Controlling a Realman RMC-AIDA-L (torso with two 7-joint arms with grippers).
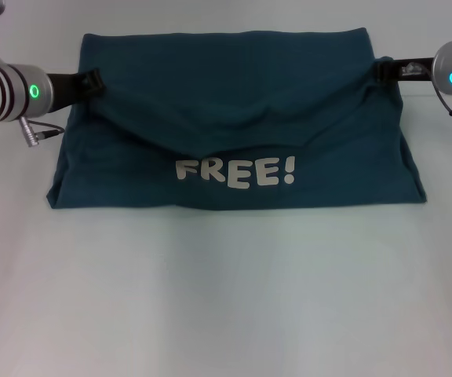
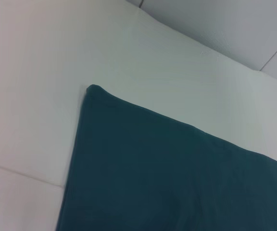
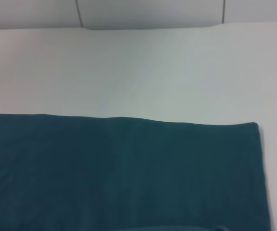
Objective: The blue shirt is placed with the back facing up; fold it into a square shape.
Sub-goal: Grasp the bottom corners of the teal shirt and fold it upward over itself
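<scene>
The blue shirt (image 1: pixel 234 118) lies on the white table, part-folded, with the white "FREE!" lettering (image 1: pixel 235 171) showing on its near part. A fabric layer is lifted at both side edges and sags in the middle above the lettering. My left gripper (image 1: pixel 92 80) is shut on the shirt's left edge. My right gripper (image 1: pixel 383 71) is shut on its right edge. The left wrist view shows one far corner of the shirt (image 2: pixel 177 173). The right wrist view shows its far edge and other corner (image 3: pixel 129 168). Neither wrist view shows fingers.
The white table (image 1: pixel 226 298) stretches wide in front of the shirt. A grey cable (image 1: pixel 41 130) hangs from my left arm next to the shirt's left side. The table's far edge and a grey wall (image 3: pixel 143 12) lie beyond the shirt.
</scene>
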